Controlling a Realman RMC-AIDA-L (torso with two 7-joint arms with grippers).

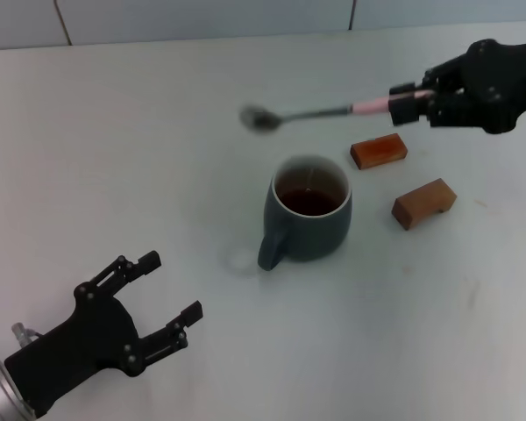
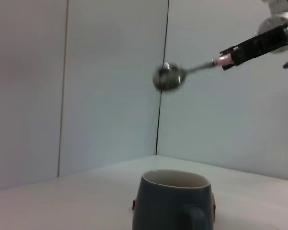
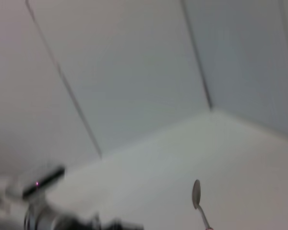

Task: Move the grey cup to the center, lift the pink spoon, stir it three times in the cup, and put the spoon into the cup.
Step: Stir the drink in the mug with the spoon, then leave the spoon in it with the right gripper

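The grey cup (image 1: 309,219) stands near the middle of the table with dark liquid inside and its handle toward my left arm; it also shows in the left wrist view (image 2: 175,201). My right gripper (image 1: 409,103) is shut on the pink handle of the pink spoon (image 1: 311,113) and holds it level in the air, its metal bowl beyond the cup's far rim. The spoon shows in the left wrist view (image 2: 170,76) high above the cup, and in the right wrist view (image 3: 198,199). My left gripper (image 1: 171,285) is open and empty at the front left.
Two small brown wooden blocks lie right of the cup, one (image 1: 379,151) farther back and one (image 1: 423,203) nearer. A faint ring mark (image 1: 241,260) is on the table left of the cup's handle. A tiled wall (image 1: 202,17) runs behind.
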